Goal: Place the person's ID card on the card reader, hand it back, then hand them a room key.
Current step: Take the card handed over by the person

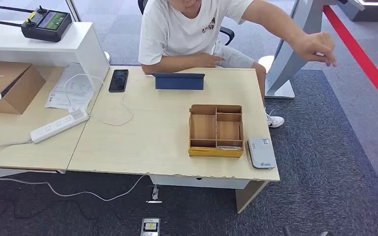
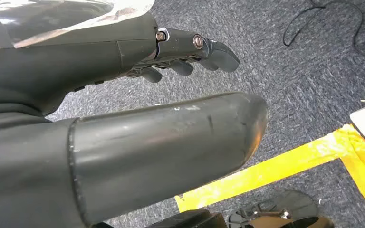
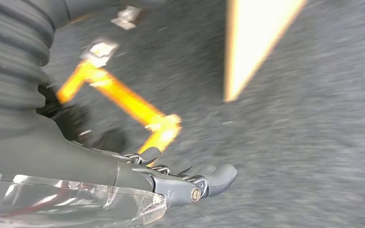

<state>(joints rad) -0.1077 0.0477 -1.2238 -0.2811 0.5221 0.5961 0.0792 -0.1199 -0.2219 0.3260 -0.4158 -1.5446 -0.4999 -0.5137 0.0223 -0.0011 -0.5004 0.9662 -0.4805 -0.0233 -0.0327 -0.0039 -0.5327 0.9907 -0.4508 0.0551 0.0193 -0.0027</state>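
Note:
A grey card reader (image 1: 261,152) lies flat at the table's front right corner. Beside it stands a wooden compartment box (image 1: 216,130); something thin lies in its front slot, too small to name. A person in a white shirt (image 1: 182,29) sits behind the table, one arm stretched out to the right with the fingers (image 1: 320,46) bunched downward; whether they pinch a card I cannot tell. In the left wrist view my left hand (image 2: 100,52) hangs over grey carpet, fingers straight, thumb apart, nothing in it. My right hand (image 3: 171,183) is likewise spread and holds nothing above the blurred floor.
A blue tablet (image 1: 178,81) and a black phone (image 1: 118,80) lie at the far table edge. A white power strip (image 1: 59,126), a cardboard box (image 1: 7,86) and papers sit on the left. A remote controller (image 1: 46,23) rests on a white shelf. Yellow floor tape (image 2: 285,166) runs beneath me.

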